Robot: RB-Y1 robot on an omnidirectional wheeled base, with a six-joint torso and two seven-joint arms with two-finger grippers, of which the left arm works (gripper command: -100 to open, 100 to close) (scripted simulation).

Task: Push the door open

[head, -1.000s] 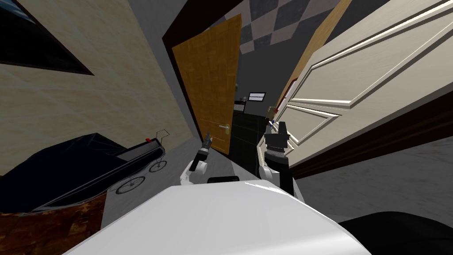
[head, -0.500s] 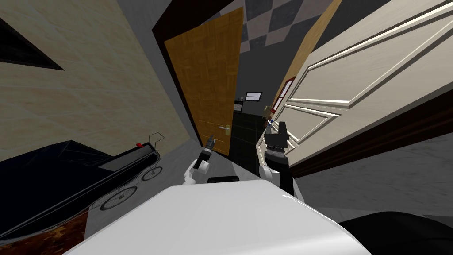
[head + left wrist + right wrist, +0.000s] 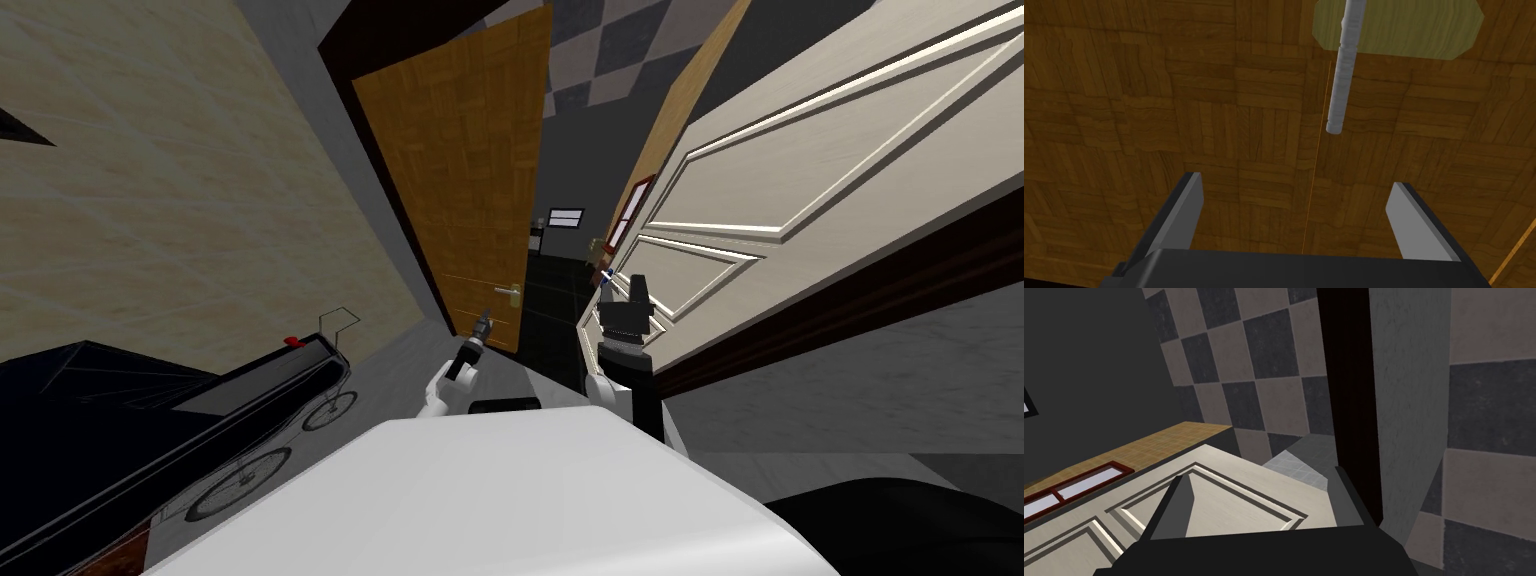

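Note:
A brown parquet door (image 3: 460,180) stands ajar ahead on the left, with a grey lever handle (image 3: 508,291) near its free edge. My left gripper (image 3: 484,322) is close to the door face, just below the handle. In the left wrist view it (image 3: 1296,200) is open, facing the wood (image 3: 1149,100), with the lever (image 3: 1344,70) and its olive plate (image 3: 1424,30) a little beyond the fingers. My right gripper (image 3: 637,285) is raised beside a cream panelled door (image 3: 800,200). In the right wrist view it (image 3: 1261,477) is open over that door's panels (image 3: 1239,513).
A black pram (image 3: 200,400) with thin wheels stands low on the left against a tan wall (image 3: 150,200). Between the two doors a narrow dark gap (image 3: 555,290) leads toward a checkered wall (image 3: 600,60). A dark door frame (image 3: 880,280) runs under the cream door.
The whole head picture has shifted, with pram and wall sliding left, so I have moved. My left gripper has come nearer the brown door's handle. The right arm keeps its place.

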